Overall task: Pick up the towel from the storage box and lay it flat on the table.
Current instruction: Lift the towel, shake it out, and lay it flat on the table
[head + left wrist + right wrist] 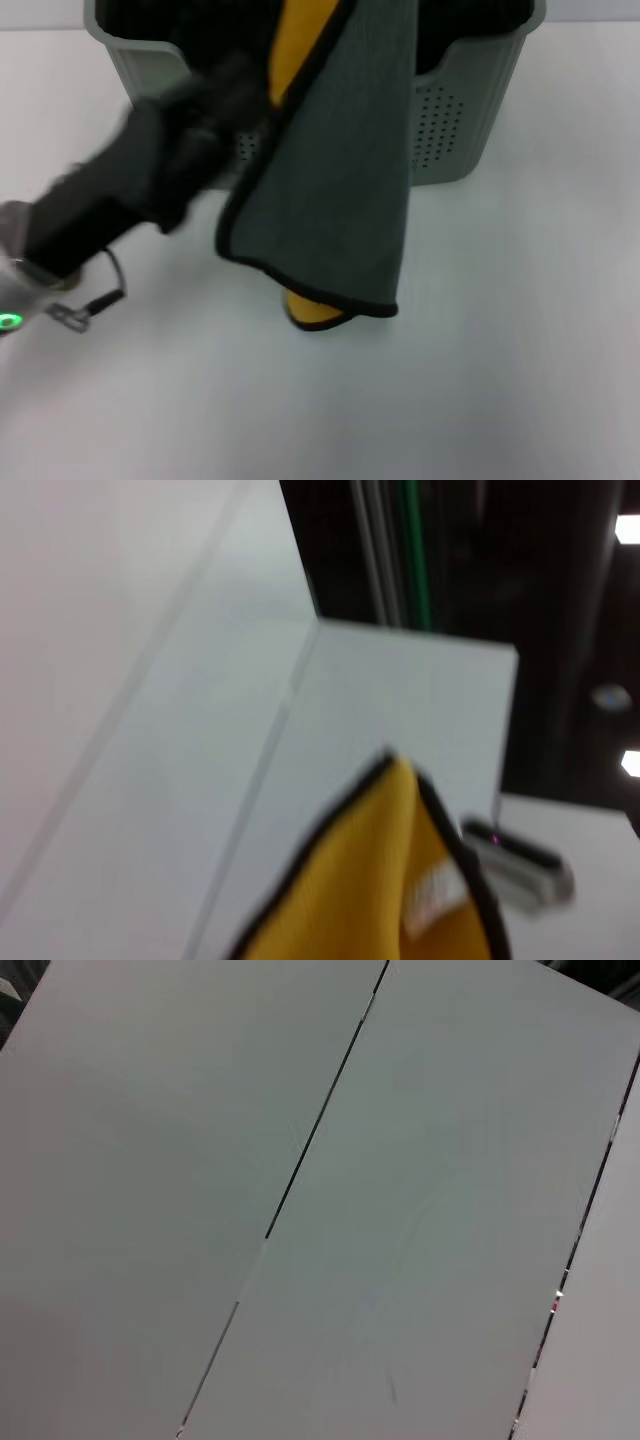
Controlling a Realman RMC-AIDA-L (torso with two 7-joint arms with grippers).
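White tabletop [500, 380] carries the sage storage box [470, 110] at the far side. Towel [340, 190] hangs in front of the box, grey-green face w/ black edging, yellow reverse showing at top and at the low tip, which looks just at or above the tabletop. Left hand [255, 110] reaches in at the towel's upper edge, still part open, not clamped on it yet. Right hand not in view. Cloth looks light, limp, drapes freely; best held by 2 top corners to spread flat
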